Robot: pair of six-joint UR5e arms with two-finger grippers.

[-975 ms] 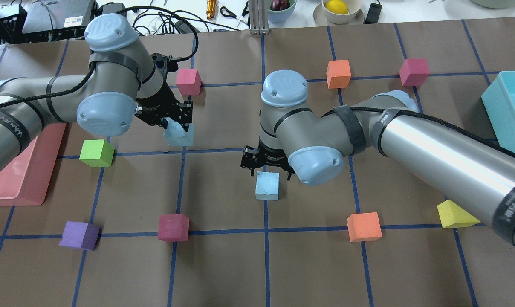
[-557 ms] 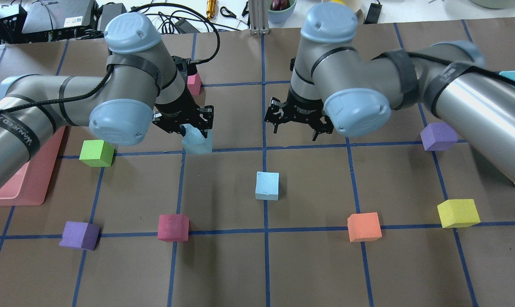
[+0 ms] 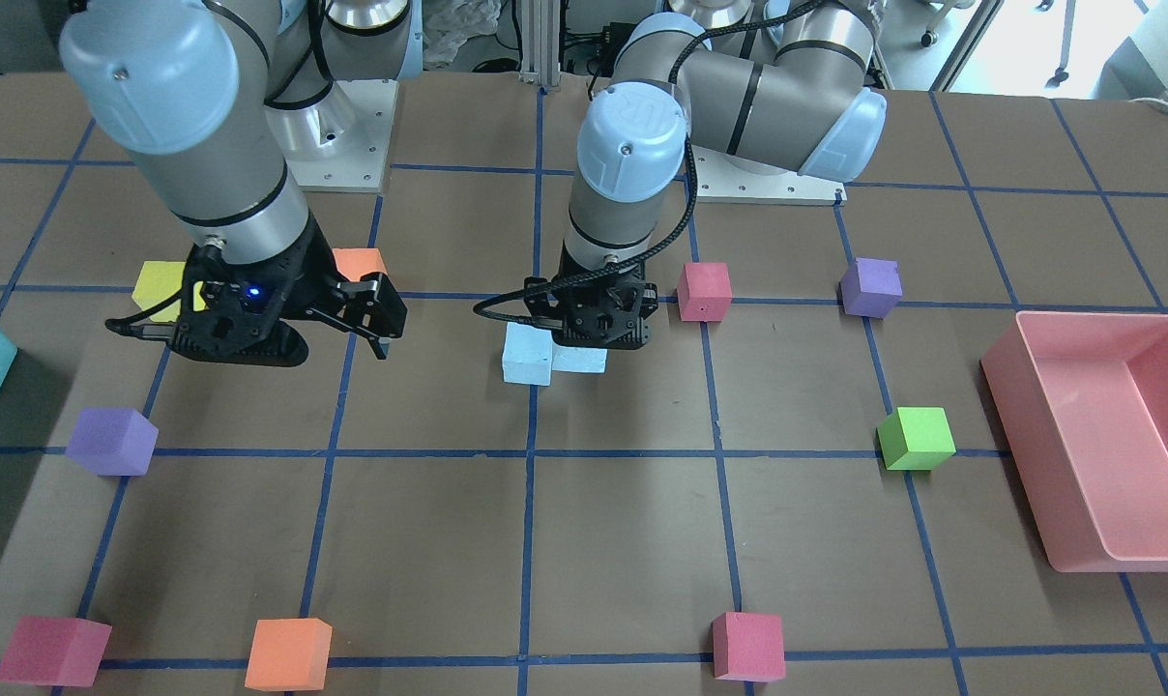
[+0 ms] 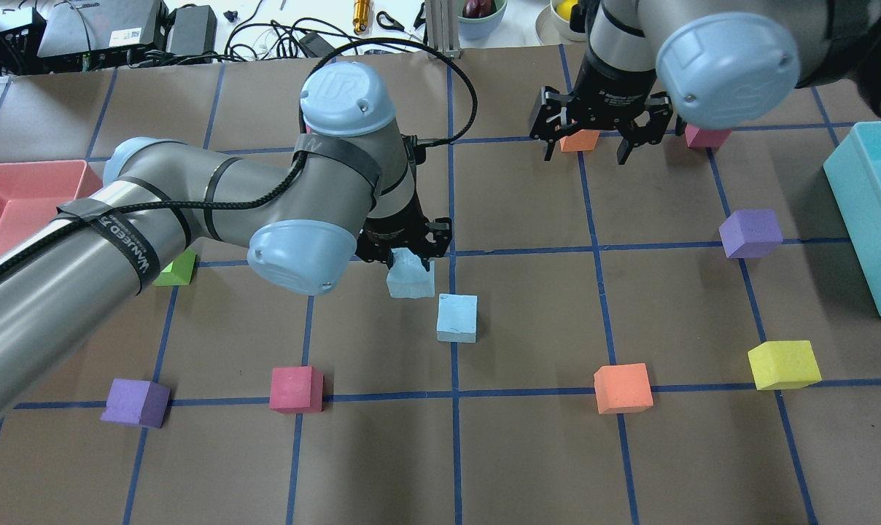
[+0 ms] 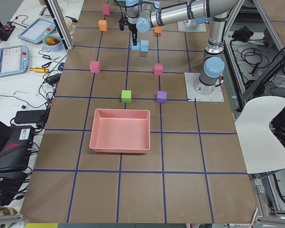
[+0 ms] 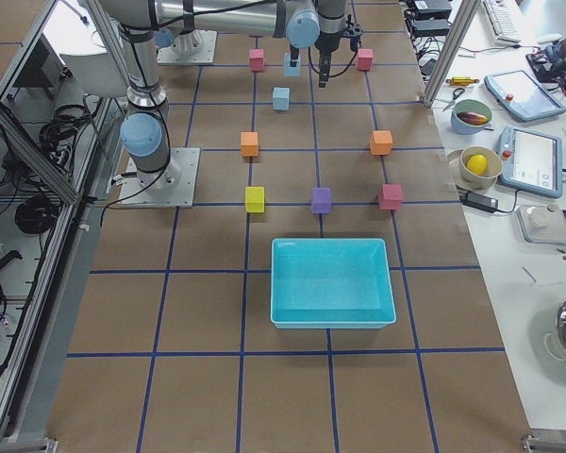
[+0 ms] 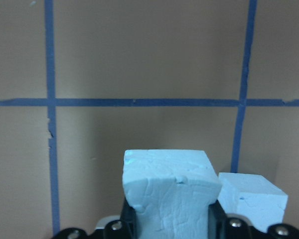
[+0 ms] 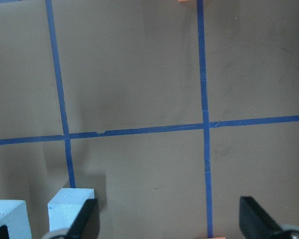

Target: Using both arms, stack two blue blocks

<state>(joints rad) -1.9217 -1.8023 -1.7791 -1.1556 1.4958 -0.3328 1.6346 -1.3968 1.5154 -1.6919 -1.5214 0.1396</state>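
Note:
My left gripper (image 4: 410,257) is shut on one pale blue block (image 4: 410,281) and holds it a little above the table. The held block also shows in the left wrist view (image 7: 167,189) and the front view (image 3: 584,362). The second blue block (image 4: 457,318) sits on the table just beside it, on a blue tape line; it also shows in the front view (image 3: 529,354) and the left wrist view (image 7: 251,196). My right gripper (image 4: 599,140) is open and empty, raised over the far right of the table, well away from both blocks.
A pink tray (image 4: 17,197) lies at the left and a teal bin (image 4: 874,211) at the right. Scattered cubes: purple (image 4: 750,233), purple (image 4: 136,402), red, red, red (image 4: 296,389), orange (image 4: 622,388), orange, yellow (image 4: 783,364), green (image 4: 178,268). An orange cube (image 4: 579,141) sits under the right gripper.
My left gripper carried its blue block right, up next to the block on the table. My right gripper rose off that block and moved away to the far right.

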